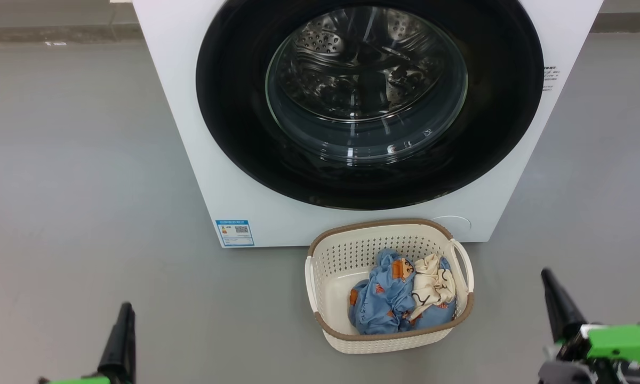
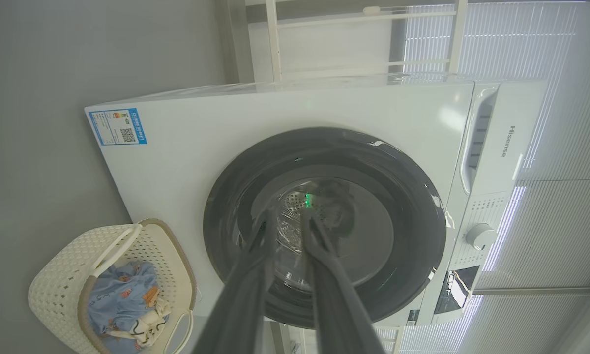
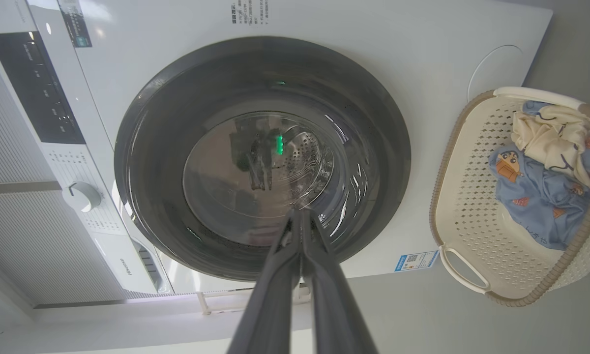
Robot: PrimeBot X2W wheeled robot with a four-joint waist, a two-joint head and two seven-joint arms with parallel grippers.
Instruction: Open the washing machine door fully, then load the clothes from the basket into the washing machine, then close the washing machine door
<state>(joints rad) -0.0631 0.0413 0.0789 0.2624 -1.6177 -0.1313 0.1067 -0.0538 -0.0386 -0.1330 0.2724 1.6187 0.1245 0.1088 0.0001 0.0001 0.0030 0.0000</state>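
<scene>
**Quiet laundry corner**

Nearest me, the left pincer (image 1: 126, 310) and the right pincer (image 1: 547, 277) hang empty, fingers pressed together. Beyond them the basket (image 1: 320, 319) sits on the smooth grey floor (image 1: 74, 186), with the clothes (image 1: 397, 296) heaped toward its right end. Just behind stands the washing machine (image 1: 186, 138), and the washing machine door (image 1: 234, 106) is closed.

A laundry area (grey floor (image 1: 74, 160), slatted blinds (image 2: 545, 236)): white washing machine (image 1: 192, 133) with a basket (image 1: 325, 266) at its foot
</scene>
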